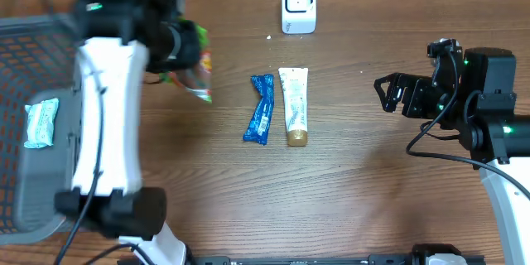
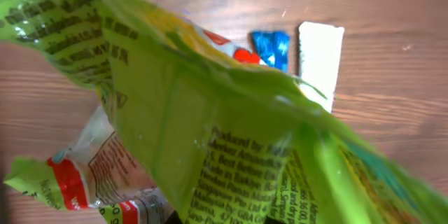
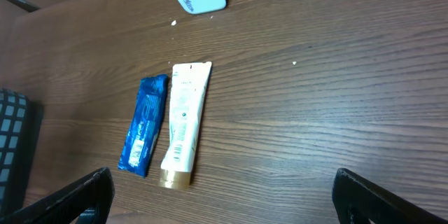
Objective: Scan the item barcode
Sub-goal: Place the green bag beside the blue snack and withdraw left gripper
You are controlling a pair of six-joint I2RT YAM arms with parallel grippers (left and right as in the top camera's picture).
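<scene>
L wrist view is almost all green snack bag (image 2: 210,112), crumpled, black print + a red/white panel facing the cam. The L tool's own fingers are hidden behind it there, and I can't pick out a barcode among the print. Overhead, the L arm (image 1: 103,124) covers most of the L tool (image 1: 184,48) and part of the grey basket (image 1: 25,58) at the table's L edge; only the bag's lower end pokes out past the wrist. L tool is clenched tight on the bag, held up off the table (image 1: 373,182), L of the centre items & well apart from the white scanner (image 1: 298,4) at the far edge. R wrist view cuts off the fingers (image 3: 84,196) at the bottom corners. R tool (image 1: 386,93) is spread fully wide, grasping nothing, touching nothing, on the R side. Mid-table the blue packet (image 1: 262,109) and cream tube (image 1: 293,106) lie flat, just beside each other, near side of the scanner. A pale teal packet (image 1: 40,122) lies in the basket.
</scene>
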